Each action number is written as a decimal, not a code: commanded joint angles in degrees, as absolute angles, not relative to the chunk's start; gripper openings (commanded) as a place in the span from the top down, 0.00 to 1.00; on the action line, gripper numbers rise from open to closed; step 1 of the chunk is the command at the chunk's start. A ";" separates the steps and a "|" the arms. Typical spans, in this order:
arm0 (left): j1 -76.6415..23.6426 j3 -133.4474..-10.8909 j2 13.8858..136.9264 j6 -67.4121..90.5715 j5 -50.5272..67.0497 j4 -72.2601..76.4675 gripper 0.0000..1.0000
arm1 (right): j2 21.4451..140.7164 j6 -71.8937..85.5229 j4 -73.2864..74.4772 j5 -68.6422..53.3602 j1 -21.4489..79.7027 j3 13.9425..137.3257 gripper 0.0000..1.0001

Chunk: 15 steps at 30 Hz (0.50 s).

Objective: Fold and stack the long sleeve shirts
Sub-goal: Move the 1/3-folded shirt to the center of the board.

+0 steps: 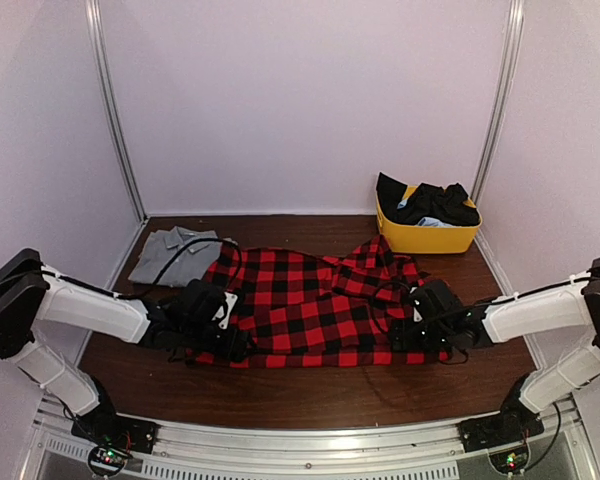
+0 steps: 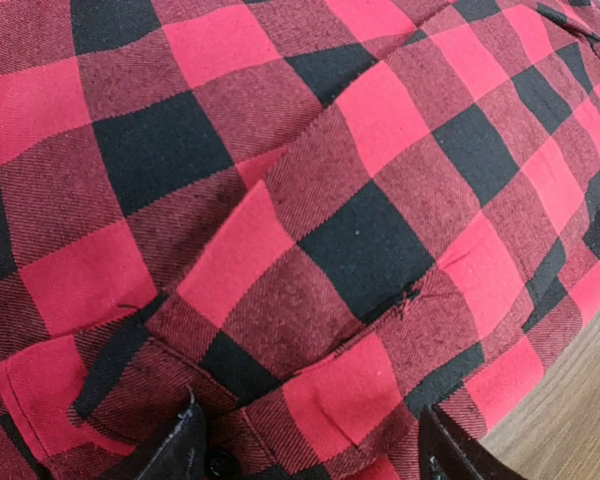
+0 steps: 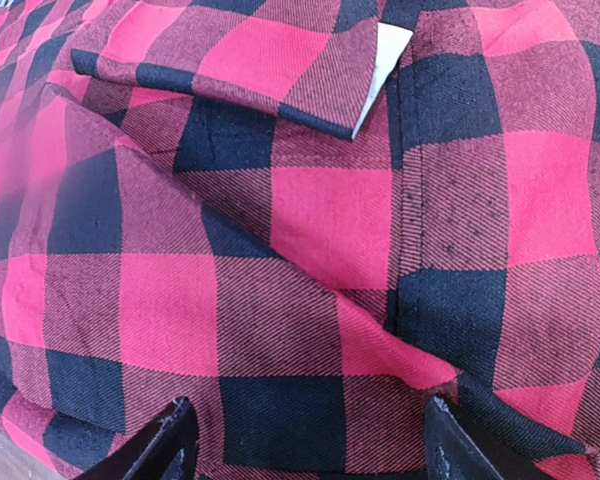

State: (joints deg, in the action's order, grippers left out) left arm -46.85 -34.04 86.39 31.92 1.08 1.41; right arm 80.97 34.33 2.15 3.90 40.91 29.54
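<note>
The red-and-black check flannel shirt (image 1: pixel 315 305) lies spread across the middle of the brown table. It fills the left wrist view (image 2: pixel 300 220) and the right wrist view (image 3: pixel 310 230), where a white label corner (image 3: pixel 385 55) shows under a folded flap. My left gripper (image 1: pixel 230 340) is open low over the shirt's left edge, its fingertips (image 2: pixel 180 450) wide apart over the cloth. My right gripper (image 1: pixel 405 330) is open low over the shirt's right edge, its fingertips (image 3: pixel 450 455) wide apart. The grey collared shirt (image 1: pixel 175 250) lies folded at the back left.
A yellow bin (image 1: pixel 425 235) with dark clothes in it stands at the back right. Bare brown table (image 1: pixel 310 395) runs along the front. Pale walls close the cell on three sides.
</note>
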 commanded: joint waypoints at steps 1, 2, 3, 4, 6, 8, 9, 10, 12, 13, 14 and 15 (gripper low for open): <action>-51.19 -31.75 85.65 38.36 -5.17 -6.44 0.26 | 77.96 39.85 10.26 2.54 43.23 24.59 0.22; -52.57 -31.46 85.20 39.39 -5.89 -6.98 0.27 | 76.81 40.68 10.61 2.80 43.79 24.00 0.22; -53.45 -31.07 84.75 40.48 -6.26 -7.42 0.27 | 75.61 41.44 10.95 2.95 44.33 23.31 0.22; -54.34 -30.51 84.26 41.53 -6.41 -7.57 0.27 | 74.53 42.23 11.10 2.94 45.00 22.66 0.22; -55.54 -29.24 83.22 43.41 -6.52 -7.68 0.27 | 72.45 44.10 11.72 3.02 46.80 21.62 0.23; -56.44 -28.11 82.22 45.01 -6.91 -8.15 0.26 | 70.62 45.92 13.33 3.56 48.71 20.92 0.23; -57.02 -27.66 81.59 45.63 -7.03 -8.38 0.27 | 69.72 46.53 14.10 3.95 49.39 20.73 0.23; -57.61 -27.33 80.79 46.18 -7.17 -8.51 0.27 | 68.69 46.85 14.75 4.21 49.84 20.71 0.23; -58.53 -27.25 79.16 46.61 -7.36 -8.42 0.26 | 66.55 46.80 16.65 5.42 50.00 21.60 0.23; -58.72 -27.50 78.07 46.42 -7.42 -8.46 0.26 | 65.52 46.28 17.72 6.27 49.99 22.67 0.22; -58.75 -27.94 77.32 45.98 -7.84 -8.46 0.25 | 64.43 45.68 18.66 7.23 49.97 24.05 0.22; -58.77 -28.58 76.54 45.45 -8.48 -8.62 0.24 | 63.79 45.01 19.28 8.08 50.01 25.54 0.21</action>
